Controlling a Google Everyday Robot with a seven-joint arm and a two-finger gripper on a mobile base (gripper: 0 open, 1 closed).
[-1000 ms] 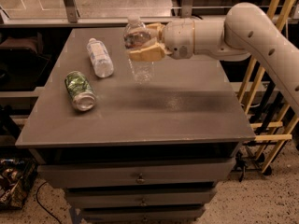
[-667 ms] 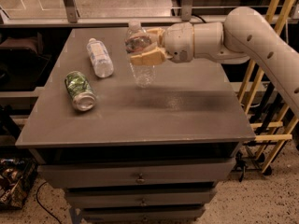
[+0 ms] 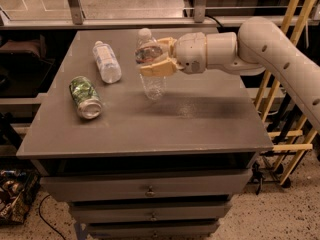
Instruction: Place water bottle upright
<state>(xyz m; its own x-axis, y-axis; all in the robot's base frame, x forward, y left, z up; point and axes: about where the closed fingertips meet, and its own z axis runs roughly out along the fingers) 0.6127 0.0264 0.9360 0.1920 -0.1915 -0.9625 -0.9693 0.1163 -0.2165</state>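
The water bottle [image 3: 150,69] is a small clear ribbed bottle with a white cap. It stands upright, its base at or just above the grey table top [image 3: 200,119], near the middle. My gripper [image 3: 156,60] reaches in from the right on a white arm and its tan fingers [image 3: 159,69] are opening around the bottle's upper body, covering the label band.
A second clear bottle [image 3: 106,61] with a wide white label lies on its side at the back left. A green drink can [image 3: 85,97] lies on its side at the left. Wooden ladder rails [image 3: 287,84] stand to the right of the table. Drawers [image 3: 150,189] sit below the top.
The gripper and the water bottle have shifted slightly down toward the table top. The other bottle and the can have not moved.
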